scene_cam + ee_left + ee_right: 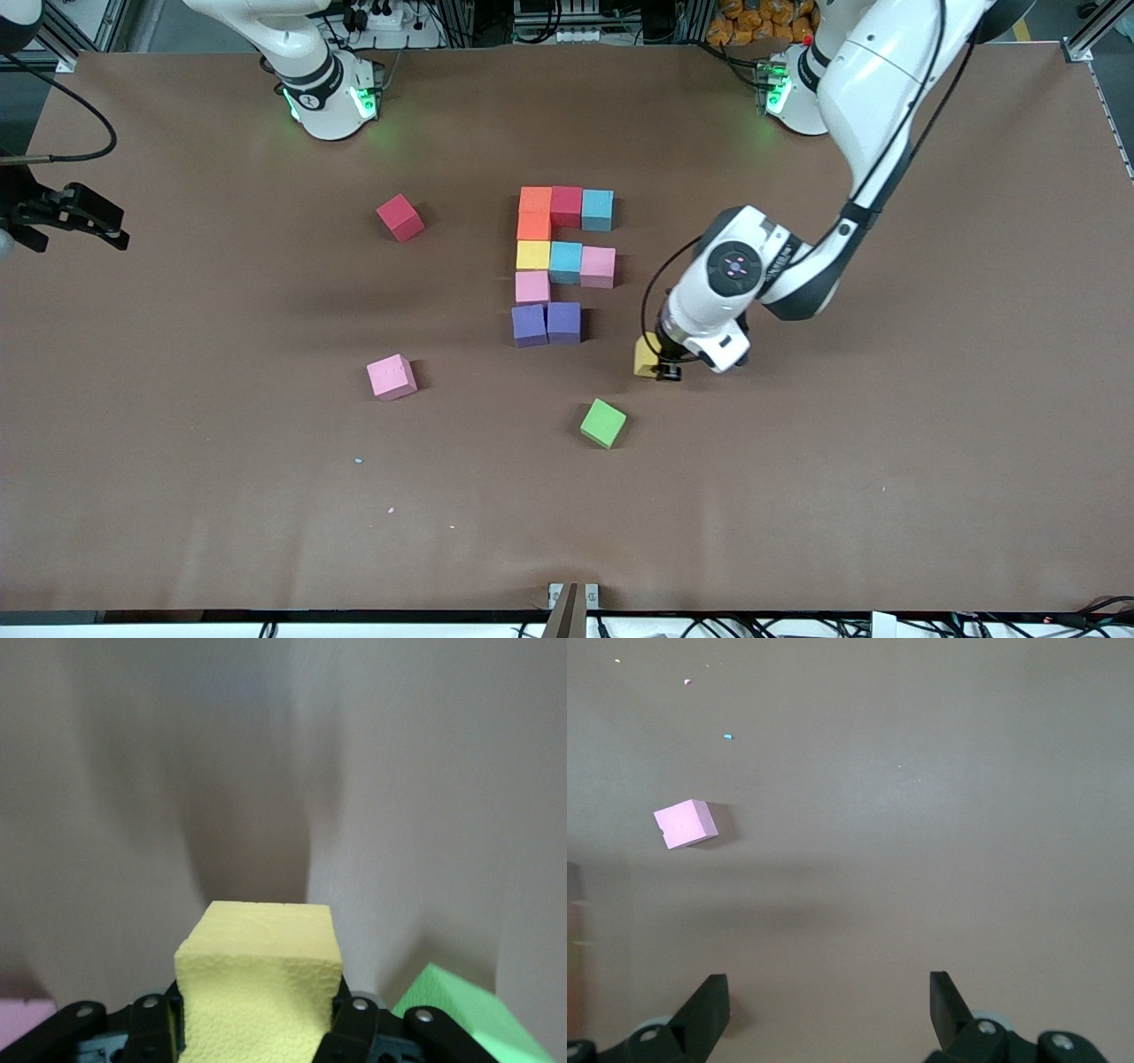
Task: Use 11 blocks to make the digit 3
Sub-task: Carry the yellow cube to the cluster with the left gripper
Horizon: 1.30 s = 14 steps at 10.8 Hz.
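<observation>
The green cube (603,423) lies nearest the camera, turned askew, bare table (797,496) all round it; just above, the left gripper (663,361) is clamped on a yellow block (645,356) near the purple pair (547,322); the stacked blocks (564,262) sit square-on farther back; loose pink (392,377) and red (400,217) blocks lie askew toward the right arm's end, where the right gripper (828,997) waits, fingers spread, empty.

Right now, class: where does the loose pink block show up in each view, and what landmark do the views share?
Front view: the pink block lies alone, toward the right arm's end, nearer the camera than the stack.
Left wrist view: only a pink sliver at the edge; cannot tell which block.
Right wrist view: pink block, alone.
Shared landmark: the brown table.
</observation>
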Each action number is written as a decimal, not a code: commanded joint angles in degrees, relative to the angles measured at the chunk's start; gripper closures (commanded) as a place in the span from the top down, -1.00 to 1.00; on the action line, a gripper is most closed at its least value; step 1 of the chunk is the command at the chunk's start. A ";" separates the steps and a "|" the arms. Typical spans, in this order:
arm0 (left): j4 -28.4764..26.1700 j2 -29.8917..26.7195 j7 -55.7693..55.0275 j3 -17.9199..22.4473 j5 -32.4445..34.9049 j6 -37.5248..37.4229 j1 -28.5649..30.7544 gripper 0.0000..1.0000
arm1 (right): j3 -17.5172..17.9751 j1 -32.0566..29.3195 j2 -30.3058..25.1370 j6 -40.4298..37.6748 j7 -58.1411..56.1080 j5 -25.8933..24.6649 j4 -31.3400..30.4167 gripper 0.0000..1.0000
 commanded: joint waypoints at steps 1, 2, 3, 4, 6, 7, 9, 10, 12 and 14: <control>3.10 1.88 -2.83 0.88 -1.03 -1.17 -3.28 -1.00 | 0.41 -0.59 -0.95 -0.12 0.07 -0.85 -0.68 1.00; 3.10 2.15 -3.36 1.06 -0.42 -1.35 -4.26 -1.00 | 0.50 -0.59 -0.95 -0.12 0.07 -0.85 -0.68 1.00; 3.02 2.33 -3.36 1.06 -0.33 -1.44 -4.70 -1.00 | 0.50 -0.59 -1.03 -0.20 0.07 -0.85 -0.94 1.00; 3.01 2.85 -3.45 1.06 -0.33 -1.44 -5.58 -1.00 | 0.50 -0.59 -1.12 -0.12 0.07 -0.85 -1.38 1.00; 3.01 3.38 -3.45 3.67 -0.33 -1.78 -9.78 -1.00 | 0.41 -0.59 -1.21 -0.12 0.07 -0.85 -1.39 1.00; 2.93 3.47 -3.71 5.43 -0.33 -1.87 -11.98 -1.00 | 0.41 -0.59 -1.30 -0.20 0.07 -0.85 -1.39 1.00; 2.93 3.56 -5.47 6.51 -0.33 -3.28 -13.32 -1.00 | 0.41 -0.59 -1.30 -0.21 0.07 -0.85 -1.47 1.00; 2.93 3.56 -5.82 6.51 -0.33 -3.98 -13.41 -1.00 | 0.41 -0.59 -1.21 -0.12 0.07 -0.85 -1.47 1.00; 3.10 3.56 -9.84 6.51 -0.41 -4.16 -13.93 -1.00 | 0.41 -0.59 -1.21 -0.12 0.07 -0.85 -1.39 1.00; 3.10 3.56 -11.62 6.51 -0.41 -4.16 -14.55 -1.00 | 0.32 -0.67 -1.21 -0.12 -0.02 -0.85 -1.39 1.00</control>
